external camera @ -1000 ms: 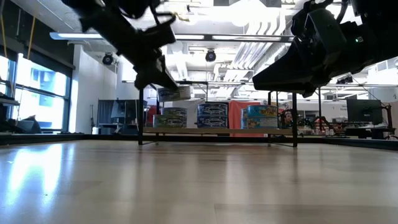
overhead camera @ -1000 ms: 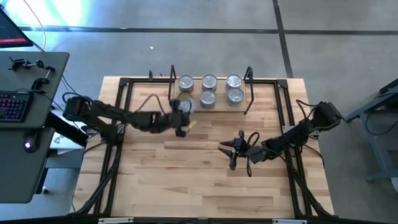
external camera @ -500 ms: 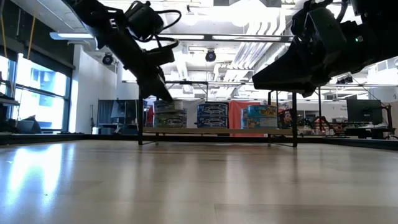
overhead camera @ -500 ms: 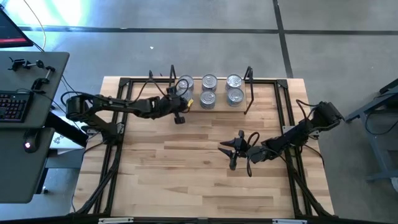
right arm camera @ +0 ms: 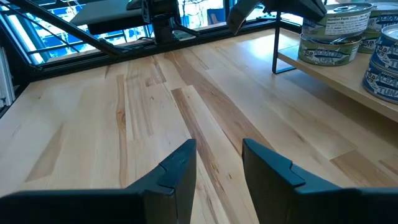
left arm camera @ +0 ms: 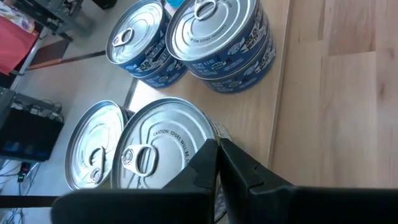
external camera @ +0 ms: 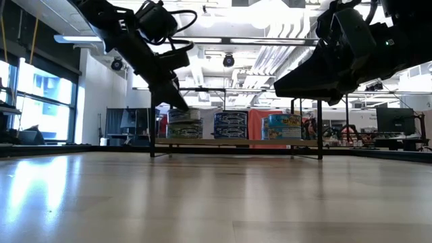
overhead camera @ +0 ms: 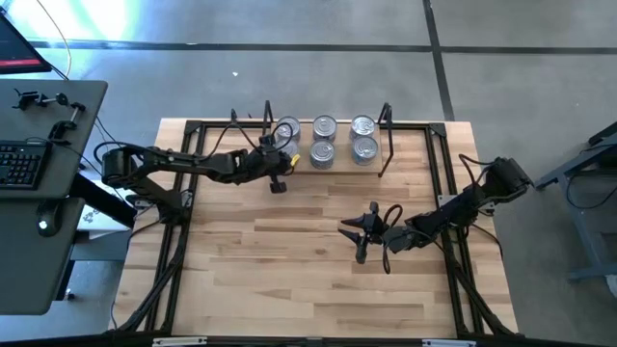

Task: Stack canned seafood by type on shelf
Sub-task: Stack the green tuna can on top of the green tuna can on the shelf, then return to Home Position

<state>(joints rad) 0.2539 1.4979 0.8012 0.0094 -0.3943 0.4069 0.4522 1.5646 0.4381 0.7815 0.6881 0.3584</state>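
The shelf (overhead camera: 342, 166) stands at the table's far edge, a wooden board with black wire ends. Round tins with silver lids stand on it in short stacks: blue-labelled ones (left arm camera: 217, 31) in the middle and right, pale-labelled ones on the left. My left gripper (left arm camera: 219, 149) is shut and stands at the top tin (left arm camera: 155, 143) of the near left stack, by the lid's near rim. That tin rests tilted on another tin (right arm camera: 326, 53). My right gripper (overhead camera: 351, 239) is open and waits above the bare table, right of centre. My left gripper's shut fingertips (left arm camera: 208, 155) stand at the near rim (left arm camera: 202, 134) of the top tin's lid, coming from the table's left and near side, slanting down. I cannot tell whether they touch the lid.
A black tube frame (overhead camera: 193, 193) runs around the table's edges. Bare wooden boards (overhead camera: 289, 260) lie between the arms and the near edge. A second silver-lidded tin (left arm camera: 93, 149) stands just behind the left stack. A desk with a keyboard (overhead camera: 19, 164) stands off the table's left side.
My left gripper moved from in front of the shelf toward the far edge and down, its arm stretching out. The tin that was with it, raised in front of the shelf, now sits on the near left stack. For the last half second nothing moved.
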